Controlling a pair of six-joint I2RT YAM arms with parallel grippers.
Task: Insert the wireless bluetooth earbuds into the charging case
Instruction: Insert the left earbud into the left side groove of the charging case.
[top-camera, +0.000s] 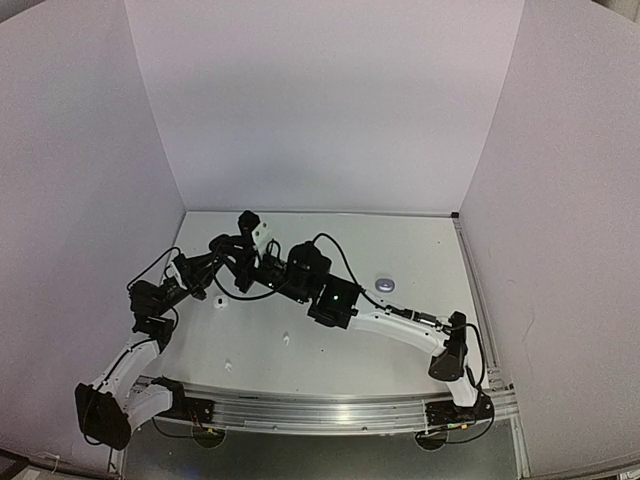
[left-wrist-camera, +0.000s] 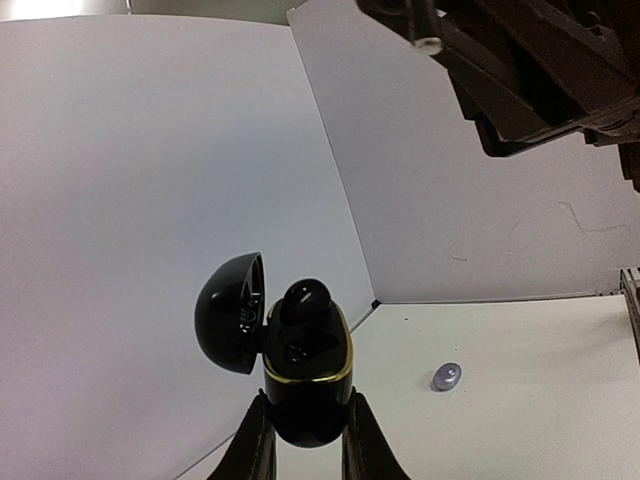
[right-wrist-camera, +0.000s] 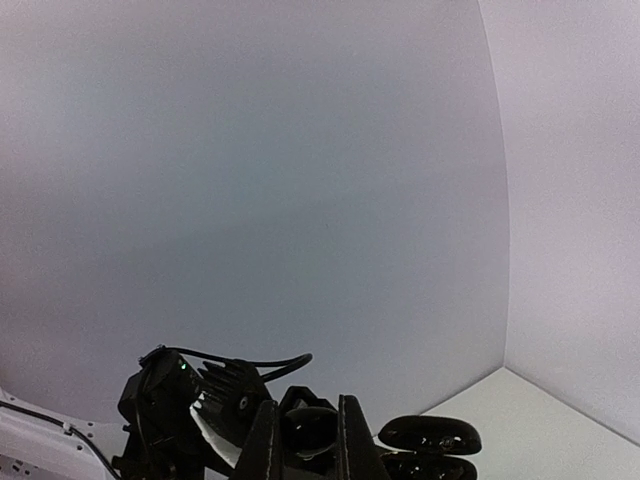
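Two arms meet above the left half of the white bench (top-camera: 400, 240), seen from my remote station. My left claw (left-wrist-camera: 305, 425) is pressed tight around the lower body of one black pebble-shaped charging case with a gold rim (left-wrist-camera: 308, 375) and holds it upright in the air. The case's domed black lid (left-wrist-camera: 228, 312) is swung open to the left in the left wrist view.

One glossy black bean-shaped earbud (left-wrist-camera: 305, 298) sits in the case's open top, its rounded end poking above the gold rim. I cannot see whether a second bud lies in the case beside it.

My right claw (right-wrist-camera: 308, 440) hovers close by the case, its fingers (right-wrist-camera: 262, 445) drawn near together. A dark rounded shape shows between them. I cannot tell whether they are pinching it, or what it is.

On the bench I count one silvery grey pebble-like piece (top-camera: 385, 285), lying alone to the right of both claws and well apart from the case. I cannot tell whether it is a bud or a case. I also count three small white specks (top-camera: 220, 303) scattered on the near left part of the bench, too small to name. White walls (top-camera: 320, 100) enclose the bench on three sides.
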